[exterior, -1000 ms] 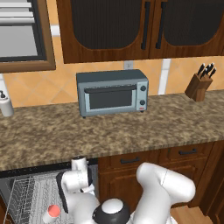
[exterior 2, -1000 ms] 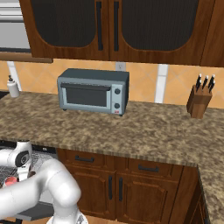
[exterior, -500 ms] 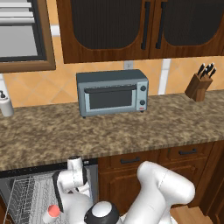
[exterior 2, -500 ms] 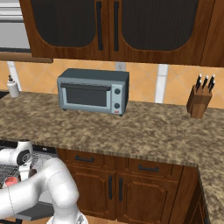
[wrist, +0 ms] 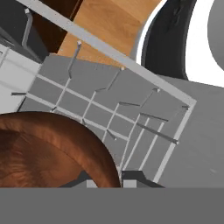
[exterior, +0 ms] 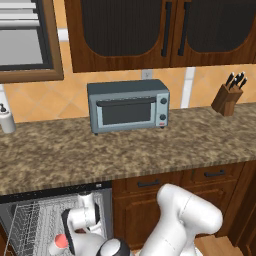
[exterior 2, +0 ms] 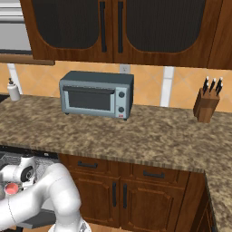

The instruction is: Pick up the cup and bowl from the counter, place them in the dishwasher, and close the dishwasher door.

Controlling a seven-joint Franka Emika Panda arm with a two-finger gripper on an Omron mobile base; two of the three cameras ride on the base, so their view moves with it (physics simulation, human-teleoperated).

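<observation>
Bowl (wrist: 48,151) lower over rack (wrist: 131,113) than before

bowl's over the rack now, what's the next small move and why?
Probably open the jaws and let go: in the hand view the brown bowl sits pinched at the gripper, right over the dishwasher's wire rack, so it looks ready to be set down.

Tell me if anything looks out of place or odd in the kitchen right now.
Nothing looks spilled or broken. The dishwasher stands open with its wire rack out. In the hand view the brown bowl sits at the tool's tips above the rack. The toaster oven and knife block stand upright on the counter.
</observation>
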